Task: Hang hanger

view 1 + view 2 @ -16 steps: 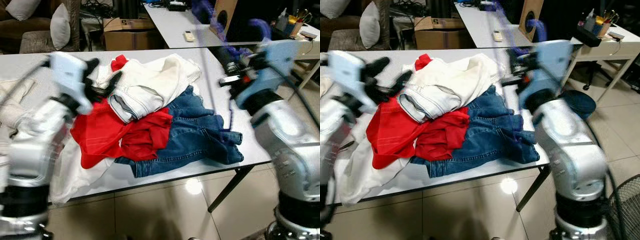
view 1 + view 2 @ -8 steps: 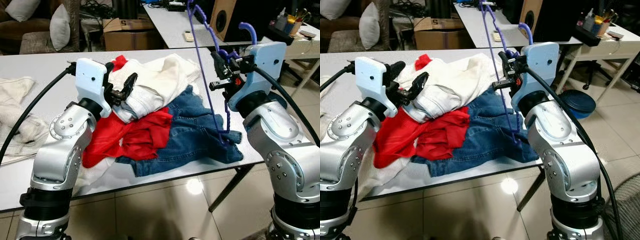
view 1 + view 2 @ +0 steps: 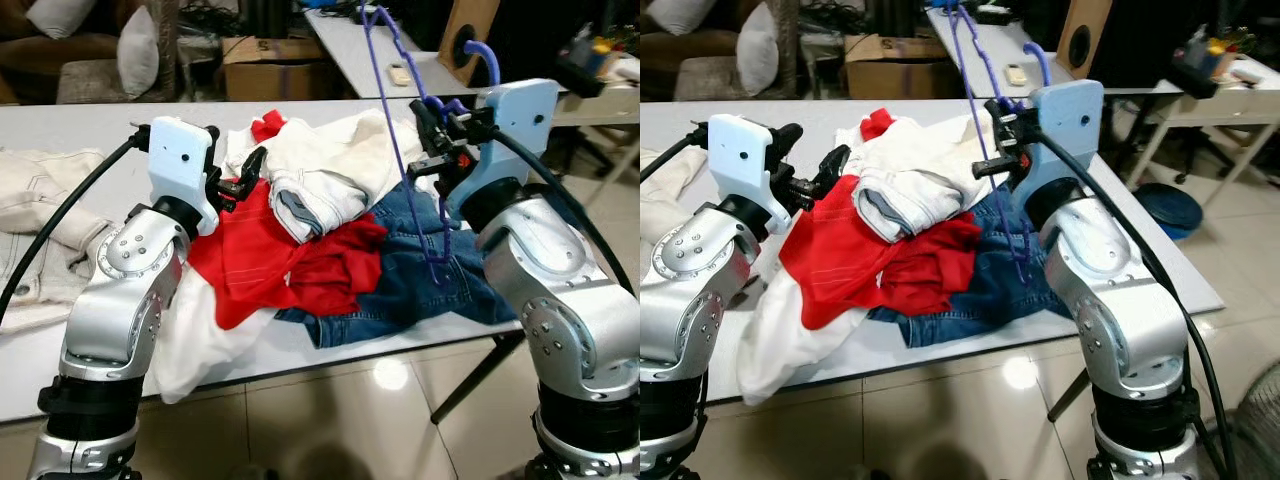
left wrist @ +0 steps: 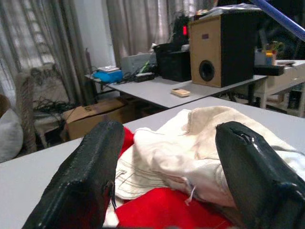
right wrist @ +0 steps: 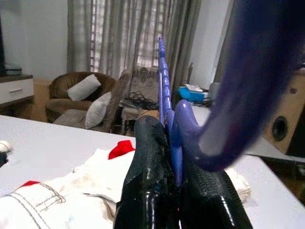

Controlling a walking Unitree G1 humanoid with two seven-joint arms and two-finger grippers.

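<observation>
The right wrist view shows the right gripper (image 5: pixel 174 191) clamped on the purple hanger (image 3: pixel 400 130), which the head views show raised over jeans (image 3: pixel 420 275) on the table (image 3: pixel 90 125). The left gripper (image 4: pixel 167 176), fingers spread wide, hovers empty above a red garment (image 3: pixel 270 260).

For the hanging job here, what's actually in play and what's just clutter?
In play:
- purple hanger, clamped in the right tool
- left tool, open, over the clothes pile

Lying about:
- white garment, red garment, jeans on the table
- speaker
- cardboard box
</observation>
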